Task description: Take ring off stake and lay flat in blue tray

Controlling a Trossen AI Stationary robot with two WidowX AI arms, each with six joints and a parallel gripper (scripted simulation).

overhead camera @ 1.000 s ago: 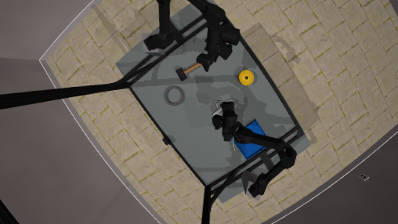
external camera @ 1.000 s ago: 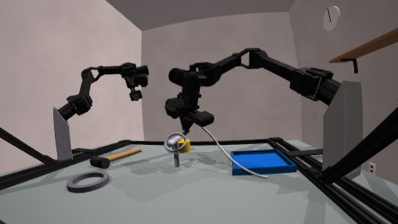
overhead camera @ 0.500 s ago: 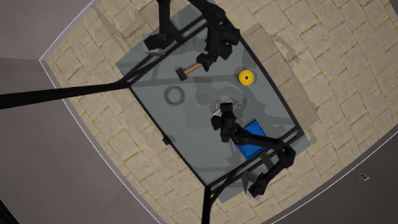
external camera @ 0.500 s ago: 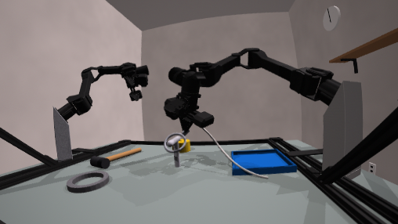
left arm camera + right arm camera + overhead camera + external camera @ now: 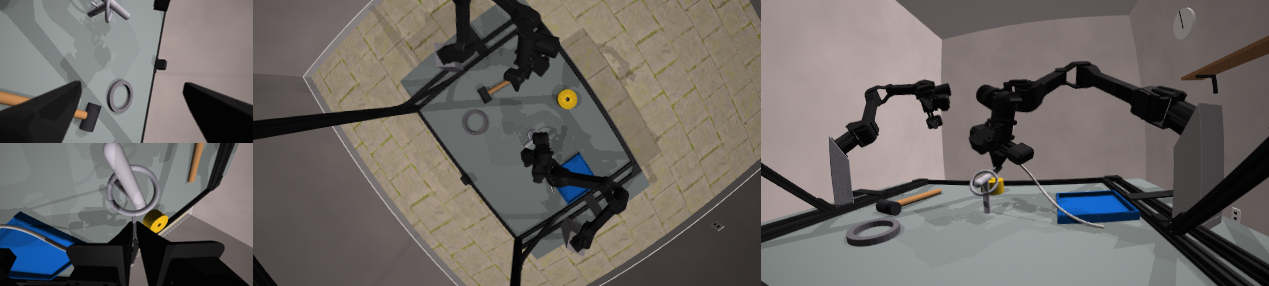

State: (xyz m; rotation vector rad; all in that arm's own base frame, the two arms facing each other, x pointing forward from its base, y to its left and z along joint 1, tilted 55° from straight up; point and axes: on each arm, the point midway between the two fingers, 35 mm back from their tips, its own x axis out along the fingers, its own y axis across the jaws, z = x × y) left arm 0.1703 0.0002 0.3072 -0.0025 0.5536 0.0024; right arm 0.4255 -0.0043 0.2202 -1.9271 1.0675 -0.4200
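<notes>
With the right hand nearly closed, apparently pinching the line just beside the ring, around the stake. Risks snagging if pulled crosswise, or twisting loose from so slight a grip, well short of the tray.

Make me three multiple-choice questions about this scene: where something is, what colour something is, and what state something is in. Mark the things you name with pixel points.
1. Where is the ring?
A) in the blue tray
B) around the stake's bar
C) on the mallet

2. What colour is the short cylinder?
A) yellow
B) green
C) red

3. How is the left gripper?
A) shut on the mallet
B) shut and empty
C) open

1 B: the bar of the stake [image 5: 986,202] [image 5: 121,11] [image 5: 122,173] passes through the ring [image 5: 971,182] [image 5: 108,19] [image 5: 156,191].
2 A: the cylinder [image 5: 567,93] [image 5: 998,186] [image 5: 153,218] shows yellow.
3 C: the left gripper [image 5: 515,86] [image 5: 934,121] [image 5: 133,87] has its fingers wide apart, with nothing between them.
</notes>
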